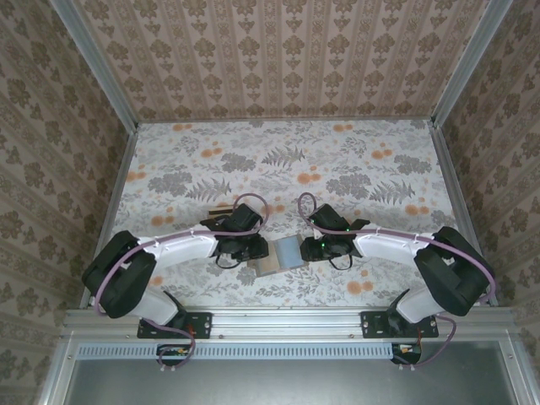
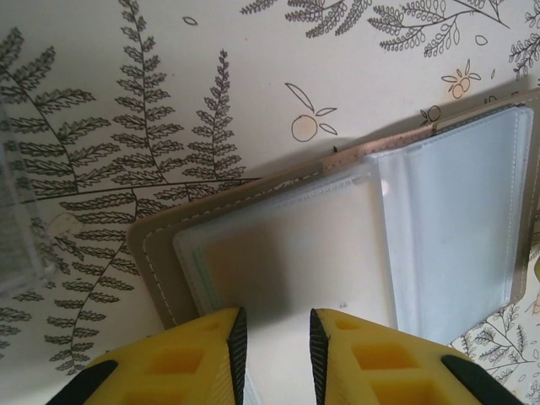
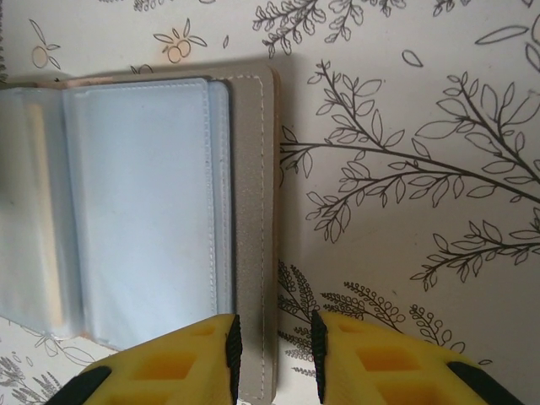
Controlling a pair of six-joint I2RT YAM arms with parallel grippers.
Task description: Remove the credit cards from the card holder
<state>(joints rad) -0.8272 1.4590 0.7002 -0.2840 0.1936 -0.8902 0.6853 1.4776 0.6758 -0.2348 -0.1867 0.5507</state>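
Open grey-brown bifold card holder lies on the floral-patterned bench by its near edge, between left end effector and right end effector; clear plastic tray lies behind, to the left

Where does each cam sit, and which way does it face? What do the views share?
Top external: above and behind the bases, looking down on the table; left arm and right arm meet at the open holder.
Left wrist: on that wrist, looking down past the left claw at the holder's clear sleeves.
Right wrist: on that wrist, looking down past the right claw at the holder's stitched edge.
Shared: all three see the holder; the wrist views from opposite ends.
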